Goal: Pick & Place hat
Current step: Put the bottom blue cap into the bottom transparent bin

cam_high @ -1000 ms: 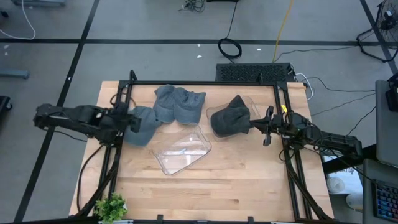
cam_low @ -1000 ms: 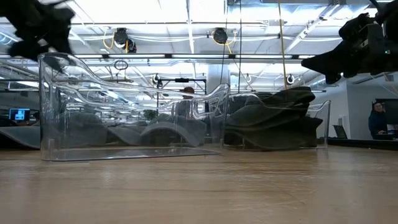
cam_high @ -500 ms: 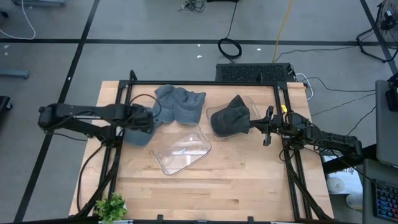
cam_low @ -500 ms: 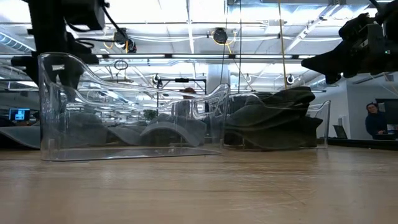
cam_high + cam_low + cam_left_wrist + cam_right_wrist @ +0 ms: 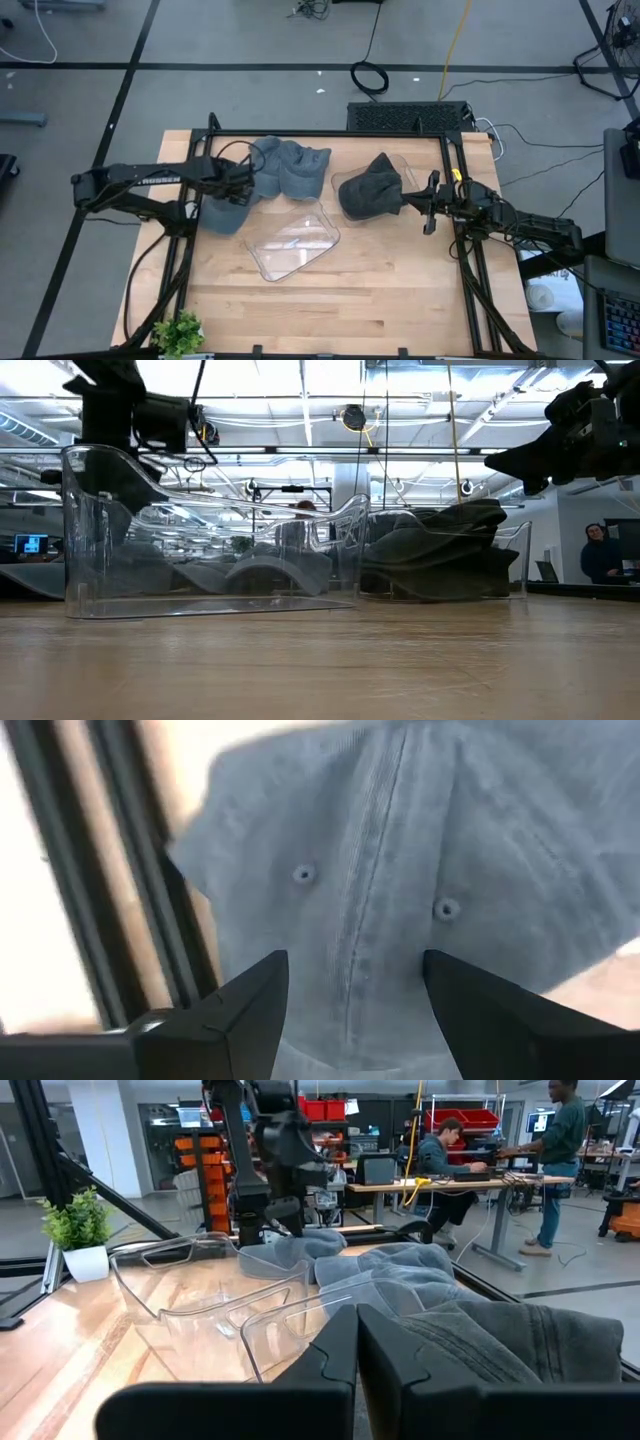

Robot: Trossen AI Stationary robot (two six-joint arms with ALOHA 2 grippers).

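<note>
Several grey-blue hats lie on the far left part of the table: one (image 5: 226,212) alone and a pile (image 5: 292,166) beside it. My left gripper (image 5: 245,184) hangs open over them. In the left wrist view a grey-blue cap crown (image 5: 400,870) with a seam and two eyelets fills the space beyond my left gripper (image 5: 352,962). A dark grey hat (image 5: 368,188) sits in the right clear bin (image 5: 404,163). My right gripper (image 5: 408,203) is shut and level just right of that bin, also seen as my right gripper (image 5: 357,1330).
An empty clear bin (image 5: 293,243) stands mid-table, seen in the low view as the near bin (image 5: 210,540). A black frame (image 5: 330,133) rims the table. A small potted plant (image 5: 178,333) sits at the near left corner. People work at desks in the room behind.
My left gripper has come down over the lone hat and turned to point downward. The hats and bins have stayed in place.
</note>
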